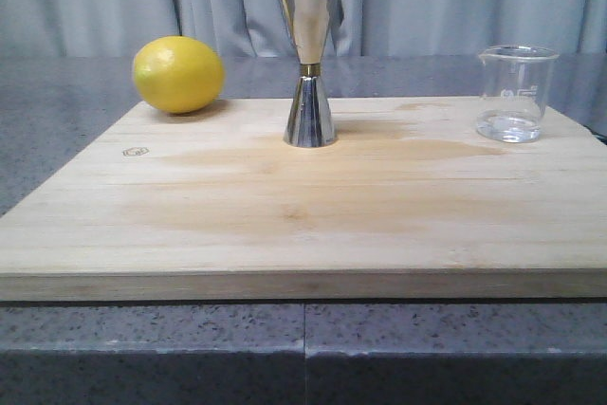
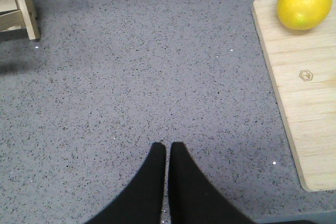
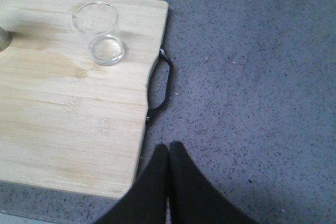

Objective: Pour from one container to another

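Observation:
The small clear glass beaker [image 1: 516, 93] stands upright at the far right of the wooden board [image 1: 303, 225]; from above it shows as a clear ring [image 3: 100, 39]. The tall steel jigger [image 1: 309, 59] with a gold waist band stands upright at the board's back centre. Neither gripper appears in the front view. My left gripper [image 2: 167, 148] is shut over bare grey counter, left of the board, holding nothing. My right gripper [image 3: 169, 148] is shut beside the board's right edge, well short of the beaker, with nothing in it.
A yellow lemon [image 1: 177, 74] lies at the board's back left corner [image 2: 304, 1]. A black loop handle [image 3: 160, 85] sticks out of the board's right edge. A wooden stand [image 2: 18, 6] sits on the speckled grey counter [image 2: 131, 77] far to the left. Grey curtains hang behind.

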Robot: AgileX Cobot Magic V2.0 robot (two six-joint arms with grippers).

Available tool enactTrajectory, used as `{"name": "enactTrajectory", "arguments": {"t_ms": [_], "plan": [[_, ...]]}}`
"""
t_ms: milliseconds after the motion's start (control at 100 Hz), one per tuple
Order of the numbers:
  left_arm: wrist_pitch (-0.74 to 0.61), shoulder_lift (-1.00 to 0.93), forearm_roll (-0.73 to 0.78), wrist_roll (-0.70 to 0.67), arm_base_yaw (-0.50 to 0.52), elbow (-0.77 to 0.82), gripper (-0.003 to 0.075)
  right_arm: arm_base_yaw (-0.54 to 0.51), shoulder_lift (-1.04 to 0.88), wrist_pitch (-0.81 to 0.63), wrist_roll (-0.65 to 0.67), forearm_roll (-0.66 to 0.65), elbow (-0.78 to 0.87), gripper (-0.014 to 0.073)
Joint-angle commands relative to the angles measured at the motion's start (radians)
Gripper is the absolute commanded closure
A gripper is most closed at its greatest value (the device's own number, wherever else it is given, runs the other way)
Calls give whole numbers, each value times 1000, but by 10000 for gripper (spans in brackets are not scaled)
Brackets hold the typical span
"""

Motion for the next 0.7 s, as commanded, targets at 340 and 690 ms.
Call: {"name": "enactTrajectory", "arguments": {"t_ms": [340, 690], "plan": [[-77, -8, 29, -7, 3, -9, 739, -7, -1, -53, 1, -19, -25, 665], [-896, -404, -105, 2, 165, 589, 739, -7, -1, -53, 1, -19, -25, 665]]}}
